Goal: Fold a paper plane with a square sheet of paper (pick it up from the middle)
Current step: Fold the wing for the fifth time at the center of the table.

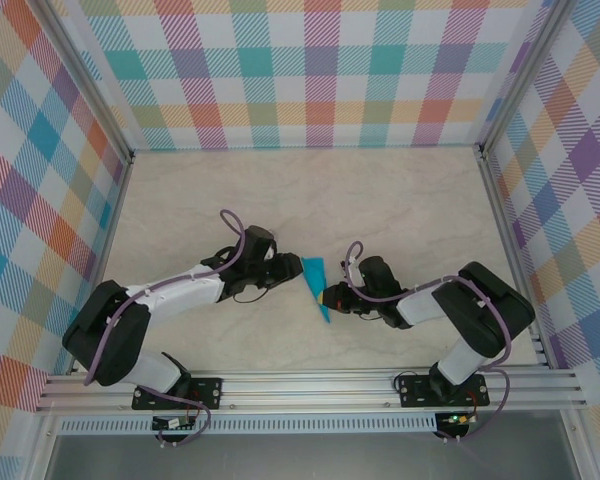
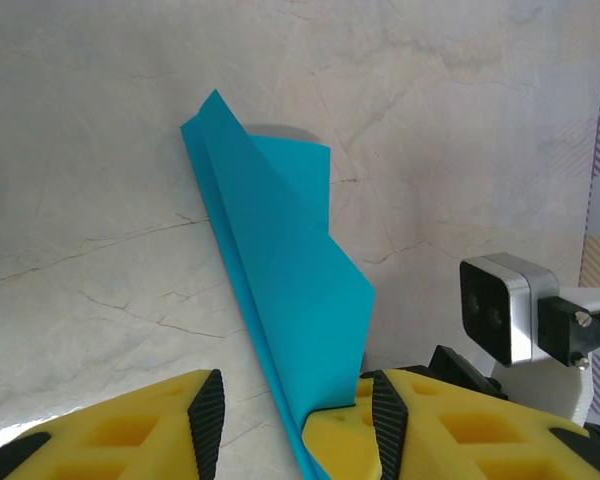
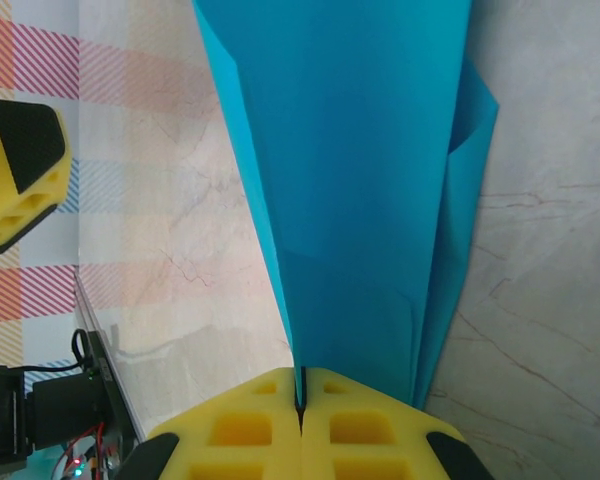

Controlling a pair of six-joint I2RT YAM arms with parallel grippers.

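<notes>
R end effector (image 3: 302,390) clenched on paper plane (image 3: 360,180); L end effector (image 2: 295,410) released, plane outside jaws.

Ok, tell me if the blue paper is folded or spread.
Folded: the paper is a narrow wedge with layered flaps, one end clamped in the right pincer.

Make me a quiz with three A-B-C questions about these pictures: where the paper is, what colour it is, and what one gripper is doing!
1. Where is the paper? A between the left gripper and right gripper; B in a far corner; C on an arm's base.
2. Its colour? A red; B blue; C green.
3. The right gripper is? A wide open; B shut on the paper; C shut on nothing.
Answers: A, top view shows it between them; B, blue in every view; B, its jaws pinch it.
</notes>
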